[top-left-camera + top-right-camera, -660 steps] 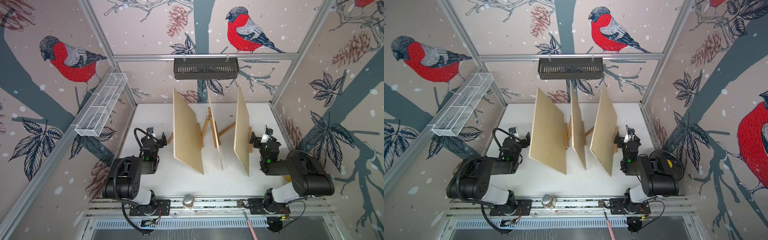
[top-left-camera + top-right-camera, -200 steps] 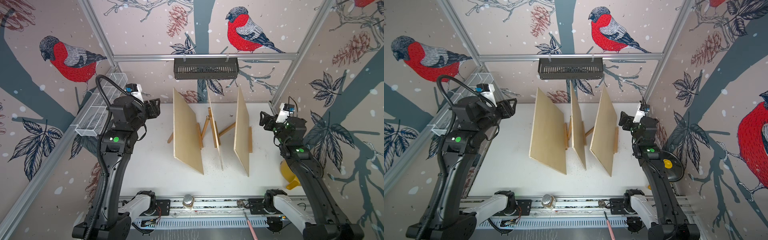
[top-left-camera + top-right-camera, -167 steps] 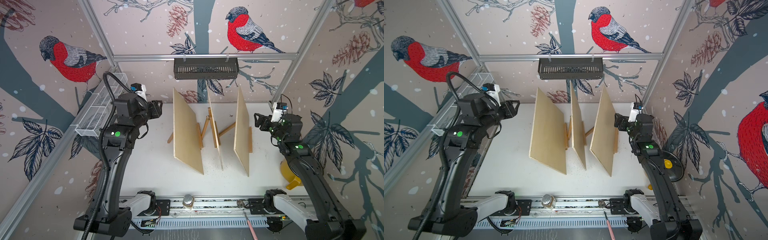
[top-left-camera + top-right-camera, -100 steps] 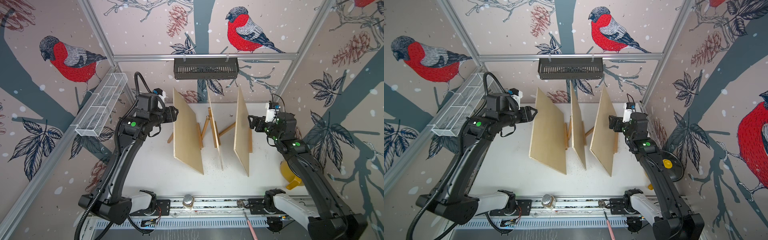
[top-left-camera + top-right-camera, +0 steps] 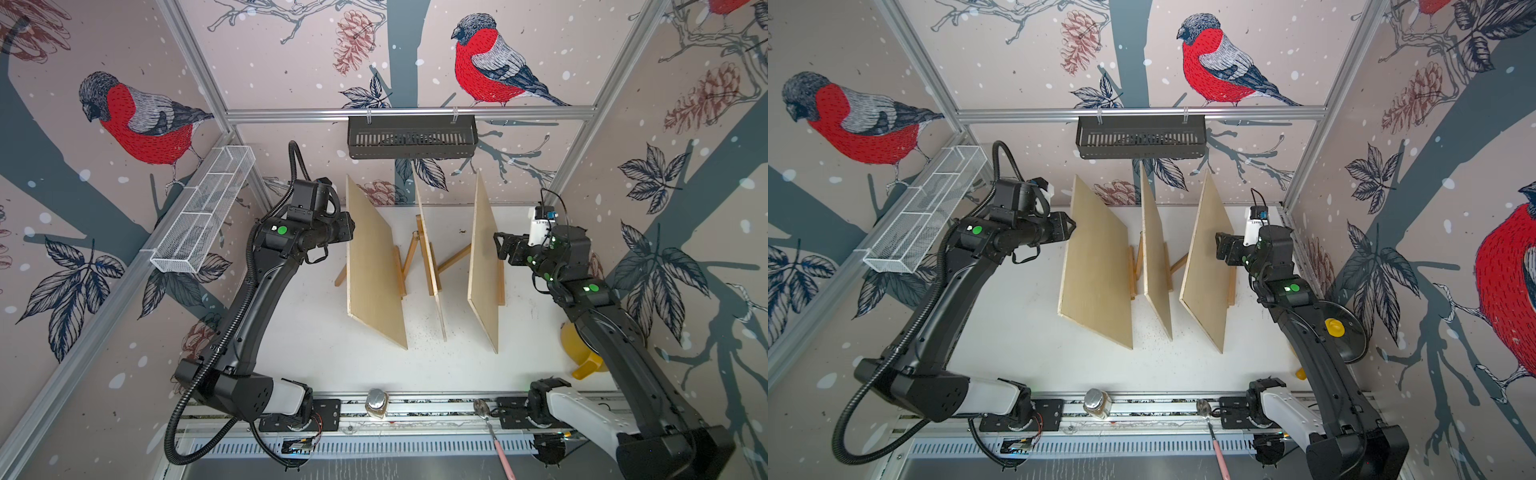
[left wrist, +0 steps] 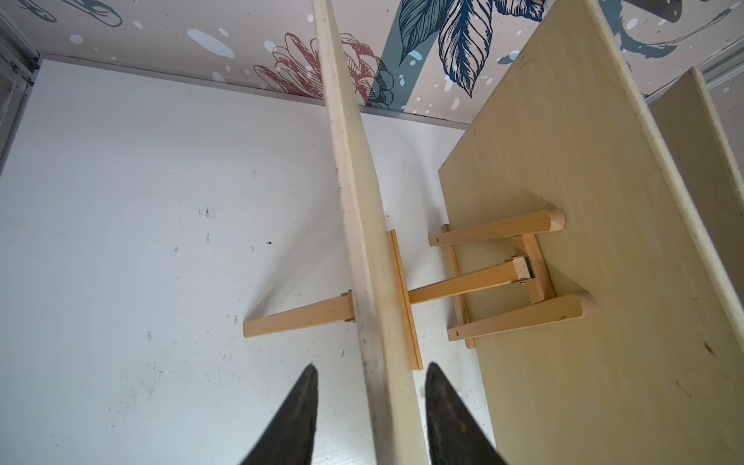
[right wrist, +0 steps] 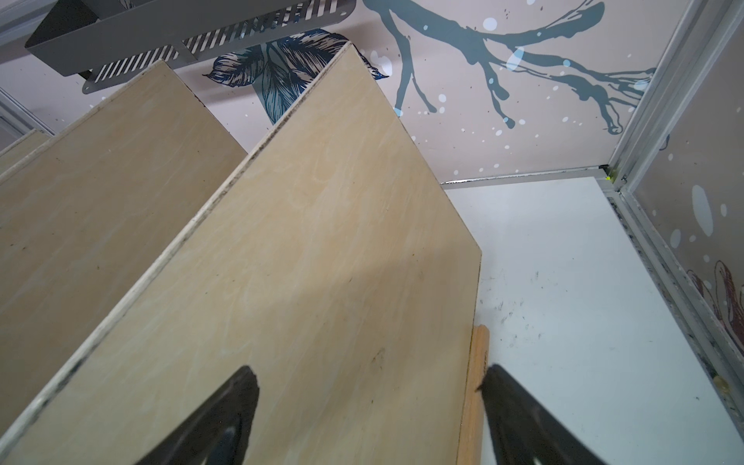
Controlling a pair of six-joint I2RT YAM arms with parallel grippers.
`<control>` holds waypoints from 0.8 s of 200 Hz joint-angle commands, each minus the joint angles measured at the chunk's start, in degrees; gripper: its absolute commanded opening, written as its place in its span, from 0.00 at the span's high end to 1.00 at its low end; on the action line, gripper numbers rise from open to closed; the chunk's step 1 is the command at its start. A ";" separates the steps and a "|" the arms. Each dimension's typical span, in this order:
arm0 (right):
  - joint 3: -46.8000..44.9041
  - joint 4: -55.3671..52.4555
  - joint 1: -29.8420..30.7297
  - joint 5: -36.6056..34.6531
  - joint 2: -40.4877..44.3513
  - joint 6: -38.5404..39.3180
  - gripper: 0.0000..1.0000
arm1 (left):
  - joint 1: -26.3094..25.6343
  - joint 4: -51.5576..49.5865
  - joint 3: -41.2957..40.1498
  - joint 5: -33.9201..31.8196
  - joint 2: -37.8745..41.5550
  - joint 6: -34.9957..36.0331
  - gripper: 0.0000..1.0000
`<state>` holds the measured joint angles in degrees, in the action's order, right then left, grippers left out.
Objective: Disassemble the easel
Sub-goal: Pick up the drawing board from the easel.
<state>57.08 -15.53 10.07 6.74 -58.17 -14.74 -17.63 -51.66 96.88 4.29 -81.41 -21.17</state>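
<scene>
Three pale wooden boards stand on small wooden easels in both top views: the left board (image 5: 374,266), the middle board (image 5: 428,257) and the right board (image 5: 484,266). My left gripper (image 5: 351,228) is at the left board's upper edge. In the left wrist view that board's edge (image 6: 354,201) runs between the open jaws of the left gripper (image 6: 370,368), with a gap on each side. The left easel's rear leg (image 6: 298,320) rests on the table. My right gripper (image 5: 498,247) hangs open by the right board (image 7: 322,241), over its face and the easel's strip (image 7: 477,382).
A black basket (image 5: 411,137) hangs on the rear rail, and a white wire basket (image 5: 203,212) is on the left wall. A yellow-knobbed glass lid (image 5: 1335,328) lies under the right arm. A jar (image 5: 376,401) and a spoon (image 5: 494,432) sit on the front rail.
Both arms rose from folded poses and reached inward. The left gripper moved right onto the left board's edge and its jaws narrowed. The right gripper moved left toward the right board.
</scene>
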 commanded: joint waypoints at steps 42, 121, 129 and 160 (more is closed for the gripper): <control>-1.25 2.40 0.14 0.64 -0.46 0.00 0.11 | -0.87 -1.78 0.68 0.81 -3.35 -0.36 0.63; -2.66 3.80 0.14 0.92 -2.10 0.26 0.11 | -1.01 -2.04 0.59 1.15 -5.95 -0.32 0.79; -2.76 3.79 0.17 0.97 -2.15 0.25 0.11 | -1.16 -2.13 0.67 1.07 -6.09 -0.32 0.81; -3.16 4.01 0.13 1.08 -2.14 0.20 0.11 | -1.26 -2.22 0.64 0.60 -5.98 -0.60 0.98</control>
<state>54.13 -13.17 10.11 7.40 -60.38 -14.76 -18.65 -51.09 97.34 7.25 -87.33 -25.21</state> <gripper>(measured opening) 0.889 0.103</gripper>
